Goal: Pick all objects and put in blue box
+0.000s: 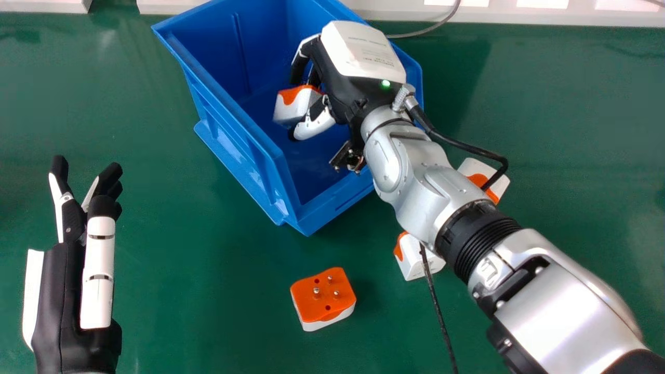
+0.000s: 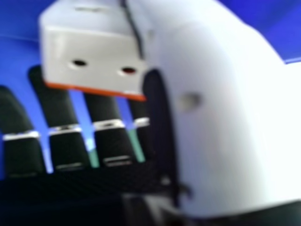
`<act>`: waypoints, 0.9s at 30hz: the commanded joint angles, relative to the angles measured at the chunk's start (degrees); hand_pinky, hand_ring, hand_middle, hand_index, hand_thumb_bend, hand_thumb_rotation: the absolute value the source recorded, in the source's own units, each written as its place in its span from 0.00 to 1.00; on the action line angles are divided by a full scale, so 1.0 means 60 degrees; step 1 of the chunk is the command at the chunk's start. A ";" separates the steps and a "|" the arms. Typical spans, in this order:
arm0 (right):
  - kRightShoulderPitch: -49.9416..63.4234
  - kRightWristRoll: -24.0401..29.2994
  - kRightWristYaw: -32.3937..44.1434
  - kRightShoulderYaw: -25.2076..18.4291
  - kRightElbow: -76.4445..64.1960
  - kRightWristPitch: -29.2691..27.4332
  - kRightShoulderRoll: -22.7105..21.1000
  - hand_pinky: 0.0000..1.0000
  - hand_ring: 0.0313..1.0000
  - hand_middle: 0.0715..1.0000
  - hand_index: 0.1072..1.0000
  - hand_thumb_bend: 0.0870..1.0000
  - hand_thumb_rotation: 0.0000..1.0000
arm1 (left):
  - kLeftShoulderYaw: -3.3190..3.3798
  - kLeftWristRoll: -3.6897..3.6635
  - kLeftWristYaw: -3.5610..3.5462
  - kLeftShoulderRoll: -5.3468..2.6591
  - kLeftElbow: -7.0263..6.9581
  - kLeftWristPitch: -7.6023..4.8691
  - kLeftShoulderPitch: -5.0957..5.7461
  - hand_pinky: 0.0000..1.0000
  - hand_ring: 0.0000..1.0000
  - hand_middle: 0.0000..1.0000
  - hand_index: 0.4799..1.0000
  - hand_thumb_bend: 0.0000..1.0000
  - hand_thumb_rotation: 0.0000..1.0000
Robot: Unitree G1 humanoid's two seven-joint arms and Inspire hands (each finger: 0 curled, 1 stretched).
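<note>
The white-and-orange plug adapter (image 1: 284, 110) is in the right hand (image 1: 345, 93), pinched between the thumb (image 1: 315, 126) and the curled fingers, on the palm side, over the opening of the blue box (image 1: 234, 135). Whether it touches the box floor, I cannot tell. The right hand view shows its white side with two dark holes and an orange edge (the blue of the box lies behind it), with the thumb up against it. The hand is partly closed around the adapter, its fingers bent rather than balled up.

On the green table (image 1: 182, 291), just outside the box's near corner, sits an orange-faced adapter (image 1: 322, 296), pins up. To its right is a third adapter (image 1: 415, 259), partly hidden by the silver forearm (image 1: 576, 311); a fourth adapter (image 1: 493, 182) (also partly covered) lies farther back, across the arm. A black cable (image 1: 467, 147) loops from the right wrist. The left hand (image 1: 62, 301) is at the head view's left, fingers nearly straight and holding nothing.
</note>
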 commanded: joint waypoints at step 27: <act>0.3934 -0.0863 0.0631 -0.0306 -0.9245 0.1339 -0.1515 0.77 0.94 1.00 0.95 0.42 0.45 | -0.0358 0.0269 0.0210 -0.0128 -0.0188 0.0060 -0.0155 0.95 0.94 0.93 0.89 0.48 0.88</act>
